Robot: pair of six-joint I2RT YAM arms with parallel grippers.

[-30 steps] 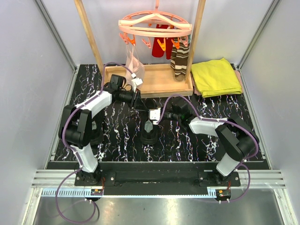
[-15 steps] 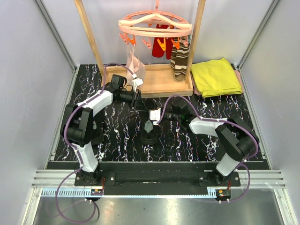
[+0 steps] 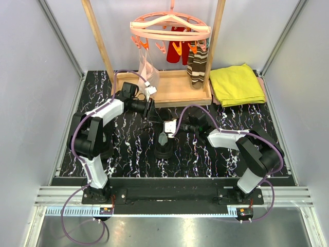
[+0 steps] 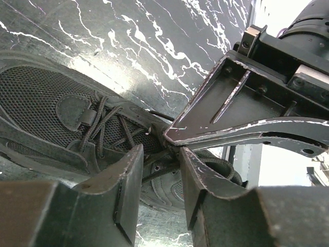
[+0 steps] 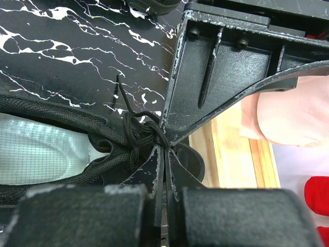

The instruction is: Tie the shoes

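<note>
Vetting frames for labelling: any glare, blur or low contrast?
Left wrist: blown-out white top right, own fingers blurred, shoe mesh sharp. Right wrist: near fingers soft, laces crisp. Top: even light, but black shoe barely separates from dark table.

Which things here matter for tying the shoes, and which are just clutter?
Job:
- shoes
- laces
- left hand
- right hand

Clutter:
- wooden stand
- clip hanger
- striped sock
- red garment
- yellow cloth
</note>
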